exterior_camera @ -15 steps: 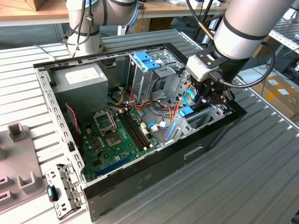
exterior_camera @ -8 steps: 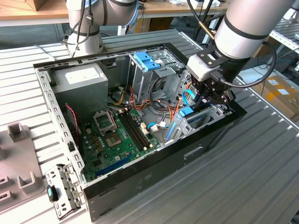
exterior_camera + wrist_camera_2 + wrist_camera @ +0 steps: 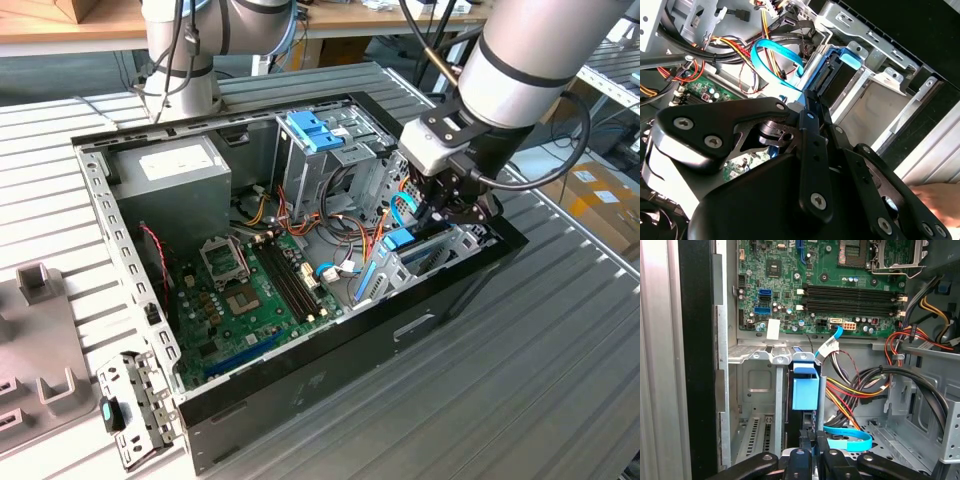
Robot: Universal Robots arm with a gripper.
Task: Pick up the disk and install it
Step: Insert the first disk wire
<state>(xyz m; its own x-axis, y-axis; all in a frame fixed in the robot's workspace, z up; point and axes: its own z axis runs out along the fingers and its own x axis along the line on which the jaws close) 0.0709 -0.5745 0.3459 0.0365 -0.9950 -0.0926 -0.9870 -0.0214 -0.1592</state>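
My claw (image 3: 450,215) is clenched narrow on the disk (image 3: 400,240). In the first wrist view my two black metal fingers (image 3: 805,442) stand almost together, with a sliver of the light-blue plastic rail pinched between them.

The disk stands on its thin edge in the drive bay (image 3: 440,255) at the front corner of the computer case (image 3: 300,400), on the exterior view's right. It is a flat slab seen end-on, dark along its narrow face, and capped by a smooth, boxy light-blue carrier tab (image 3: 805,390).

The bay is bare folded sheet steel, dull silver, with punched slots and bent lips. The case is a black box of painted metal lying open on a ribbed grey metal table (image 3: 520,380).

A flat, glossy light-blue ribbon cable (image 3: 847,440) curls just beside the bay. Round red, yellow and black wires (image 3: 860,390) bundle near it.

The green motherboard (image 3: 250,290) lies flat on the case floor with long black memory slots. A plain grey metal power supply (image 3: 175,165) fills the far corner.

In the second wrist view my bolted black links (image 3: 810,150) reach toward the disk (image 3: 832,75). A person's hand (image 3: 940,197) rests just outside the case wall.
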